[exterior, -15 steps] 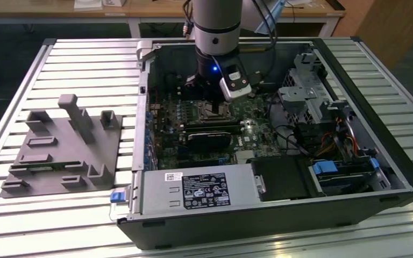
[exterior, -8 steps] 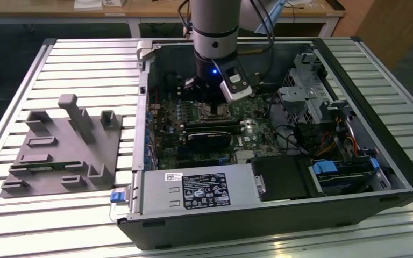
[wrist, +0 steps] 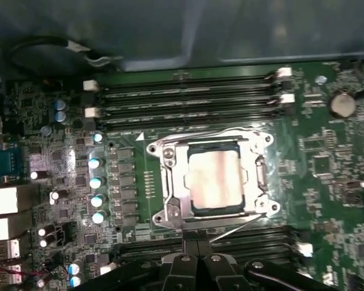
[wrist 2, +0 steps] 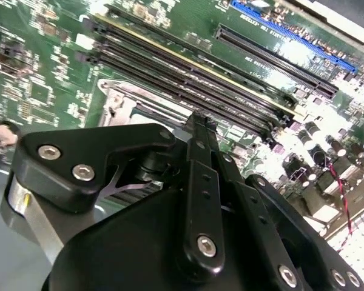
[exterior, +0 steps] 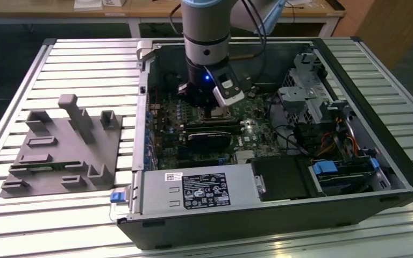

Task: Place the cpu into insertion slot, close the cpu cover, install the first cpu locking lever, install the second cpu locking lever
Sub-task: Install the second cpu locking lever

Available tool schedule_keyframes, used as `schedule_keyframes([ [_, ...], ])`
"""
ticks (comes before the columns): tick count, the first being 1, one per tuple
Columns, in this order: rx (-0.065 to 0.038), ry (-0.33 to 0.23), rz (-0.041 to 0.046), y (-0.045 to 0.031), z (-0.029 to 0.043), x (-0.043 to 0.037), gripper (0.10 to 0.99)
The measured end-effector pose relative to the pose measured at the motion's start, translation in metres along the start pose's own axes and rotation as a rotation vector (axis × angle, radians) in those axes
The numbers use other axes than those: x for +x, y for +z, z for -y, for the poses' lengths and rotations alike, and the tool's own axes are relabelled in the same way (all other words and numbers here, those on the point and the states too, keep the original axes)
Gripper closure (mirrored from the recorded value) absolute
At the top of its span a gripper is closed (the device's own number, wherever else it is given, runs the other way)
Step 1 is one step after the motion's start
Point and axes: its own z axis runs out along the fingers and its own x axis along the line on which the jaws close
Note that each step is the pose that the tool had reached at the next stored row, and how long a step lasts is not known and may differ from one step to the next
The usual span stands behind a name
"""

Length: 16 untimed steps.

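I am seeing the cpu (wrist: pixel 215 178) sitting in the insertion slot (wrist: pixel 170 159) under the lowered cpu cover (wrist: pixel 176 194); the gripper (wrist: pixel 195 245), fingers pressed together and empty, is hovering beside it for lever work.

Grey arm (exterior: pixel 206 32), black screw-studded gripper (wrist: pixel 197 245).

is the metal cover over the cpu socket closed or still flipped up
Closed: in the first wrist view the thin silvery metal frame cover lies flat around the square grey-topped cpu, which shows through its window.
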Motion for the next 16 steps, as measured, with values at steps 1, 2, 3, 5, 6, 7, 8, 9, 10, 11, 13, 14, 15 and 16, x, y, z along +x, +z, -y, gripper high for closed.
schedule_keyframes([
  [1,-0.001,-0.005,-0.0004,0.0017,0.0002,0.0009,0.98],
  [2,-0.001,-0.01,-0.0008,0.0032,0.0003,0.0015,0.98],
  [3,-0.002,-0.014,-0.0011,0.0041,0.0005,0.0018,0.98],
  [5,-0.002,-0.018,-0.0014,0.0046,0.0005,0.0019,0.98],
  [6,-0.002,-0.019,-0.0015,0.0046,0.0005,0.0019,0.98],
  [7,-0.002,-0.019,-0.0015,0.0046,0.0005,0.0019,0.98],
  [8,-0.002,-0.019,-0.0015,0.0046,0.0005,0.0019,0.98],
  [9,-0.003,-0.019,-0.0015,0.0047,0.0008,0.0019,0.98],
  [10,-0.004,-0.019,-0.0016,0.0046,0.0017,0.0018,0.98],
  [11,-0.007,-0.018,-0.0018,0.0046,0.0032,0.0017,0.98],
  [13,-0.014,-0.018,-0.0024,0.0044,0.0063,0.0013,0.98],
  [14,-0.02,-0.017,-0.003,0.0044,0.0078,0.0012,0.98],
  [15,-0.028,-0.017,-0.0036,0.0045,0.0092,0.0011,0.98],
  [16,-0.036,-0.016,-0.0044,0.0046,0.0107,0.0009,0.98],
])
